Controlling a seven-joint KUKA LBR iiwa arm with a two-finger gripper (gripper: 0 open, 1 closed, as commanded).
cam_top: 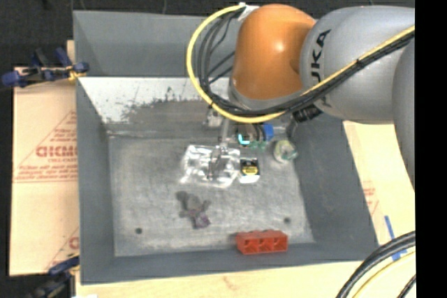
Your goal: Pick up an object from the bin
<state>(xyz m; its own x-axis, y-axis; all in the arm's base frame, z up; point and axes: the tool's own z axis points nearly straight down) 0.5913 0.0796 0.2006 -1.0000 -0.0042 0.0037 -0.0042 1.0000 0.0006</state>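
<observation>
The grey metal bin is mostly bare along its left side, with only scuffed floor there. The first thing in from the left is a small dark purple scrap, crumpled and lying alone on the floor a little in front of the middle. Just behind it and slightly to the right lies a crinkled piece of clear plastic, near the centre of the bin.

The gripper is down at the right-hand part of that clear plastic, touching or very nearly touching it. From this angle it is not clear whether the gripper is spread or closed, or whether it has the plastic in its grasp, since the glare of the wrapper hides the tips.

Just beside the plastic on its right is a small white block with black and yellow markings. Near the front wall, well apart from the rest, a red toy brick lies flat. Further right and towards the back sits a small round pale thing, possibly a cap. Above all this hangs the arm's orange cover, with cables looped around it.
</observation>
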